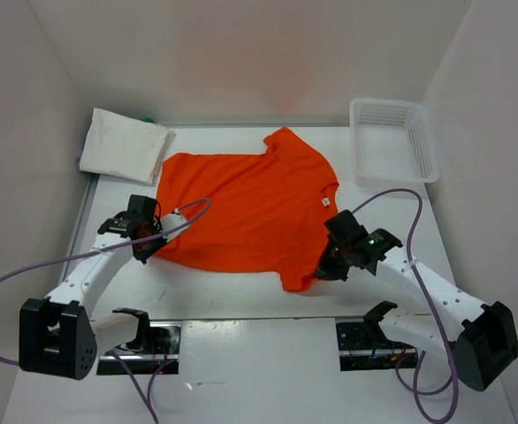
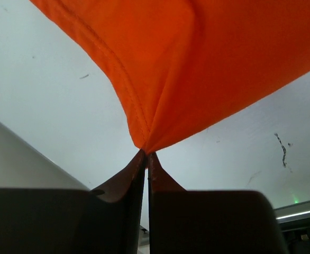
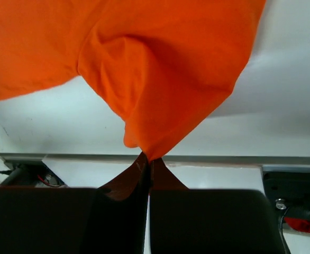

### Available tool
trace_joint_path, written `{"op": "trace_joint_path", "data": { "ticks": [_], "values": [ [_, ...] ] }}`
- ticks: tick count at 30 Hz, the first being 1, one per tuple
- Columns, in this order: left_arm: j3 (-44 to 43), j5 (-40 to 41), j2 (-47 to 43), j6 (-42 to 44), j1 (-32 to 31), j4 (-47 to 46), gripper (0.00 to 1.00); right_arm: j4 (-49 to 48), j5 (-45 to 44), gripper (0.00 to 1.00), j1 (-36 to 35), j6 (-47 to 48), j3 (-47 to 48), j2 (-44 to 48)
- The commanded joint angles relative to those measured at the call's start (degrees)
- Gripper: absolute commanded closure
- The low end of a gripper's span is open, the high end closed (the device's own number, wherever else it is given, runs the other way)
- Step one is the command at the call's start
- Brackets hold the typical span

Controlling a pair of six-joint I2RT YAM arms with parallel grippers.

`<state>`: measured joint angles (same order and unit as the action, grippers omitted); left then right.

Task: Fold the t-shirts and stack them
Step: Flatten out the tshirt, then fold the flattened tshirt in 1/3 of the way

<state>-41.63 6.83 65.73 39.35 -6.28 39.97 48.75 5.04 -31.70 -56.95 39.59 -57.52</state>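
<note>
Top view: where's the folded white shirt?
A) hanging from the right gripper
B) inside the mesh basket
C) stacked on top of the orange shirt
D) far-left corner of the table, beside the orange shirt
D: the folded white t-shirt lies flat at the far-left corner of the table, just left of the spread orange t-shirt, not on it.

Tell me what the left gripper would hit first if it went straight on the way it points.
The orange t-shirt: its corner sits right at the left gripper's fingertips, so it would push into that cloth at once.
</note>
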Motion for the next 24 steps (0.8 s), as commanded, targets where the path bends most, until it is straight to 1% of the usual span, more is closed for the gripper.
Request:
{"op": "trace_joint_path", "data": {
  "ticks": [1,5,7,9,11,12,14,16,17,18,19,20,22,23,24],
  "values": [
    [0.8,1.7,-3.9,0.7,0.0,4.2,0.9,0.8,-2.4,1.0,-4.9,-5.6,0.4,0.3],
    [1.5,2.4,-7.8,0.7,0.0,9.8,0.9,4.8,-3.5,1.0,-9.4,-8.4,2.0,-0.8],
    [2.1,3.9,-10.3,1.4,-0.6,10.4,0.93,6.8,-3.5,1.0,-10.7,-9.7,2.5,0.2],
    [2.8,5.2,-11.5,2.3,-0.6,10.4,0.93,10.2,-3.5,1.0,-10.7,-10.2,5.0,1.9],
    [2.8,4.3,-11.0,3.8,-0.6,10.4,0.95,12.1,-6.2,1.0,-10.7,-10.2,7.2,3.5],
    [2.8,4.3,-9.8,3.8,-0.6,10.4,0.95,13.6,-7.1,1.0,-9.4,-9.2,10.2,3.5],
    [1.2,4.3,-8.1,3.2,-0.6,7.9,0.95,15.0,-9.4,1.0,-3.4,-2.8,13.6,0.6],
    [-1.5,5.0,-4.8,1.5,-0.6,4.6,0.95,13.1,-8.9,1.0,2.1,3.2,17.3,-2.1],
    [-2.6,5.0,-1.7,1.0,-0.6,3.4,0.95,11.2,-7.8,1.0,7.2,9.2,18.1,-5.1],
    [-3.6,5.6,0.2,0.0,-0.6,2.4,0.93,6.5,-6.5,1.0,9.4,11.8,19.5,-7.0],
    [-4.9,5.6,2.4,-0.8,-0.6,0.4,0.93,4.1,-5.3,1.0,11.2,14.0,20.2,-9.0],
    [-7.8,7.3,7.0,-1.6,-0.6,-0.3,0.93,0.0,-3.0,1.0,13.7,17.9,22.1,-13.7],
    [-10.8,8.4,11.5,-4.2,-0.6,-1.4,0.93,-3.0,-2.0,1.0,14.6,21.0,24.6,-18.5],
    [-13.7,8.4,15.3,-4.9,0.1,-1.4,0.93,-3.9,-2.0,1.0,14.6,23.3,28.0,-23.2],
    [-15.0,8.4,17.0,-5.4,0.8,-2.0,0.93,-5.1,-2.7,1.0,15.2,24.4,29.6,-25.4]
  ]
}}
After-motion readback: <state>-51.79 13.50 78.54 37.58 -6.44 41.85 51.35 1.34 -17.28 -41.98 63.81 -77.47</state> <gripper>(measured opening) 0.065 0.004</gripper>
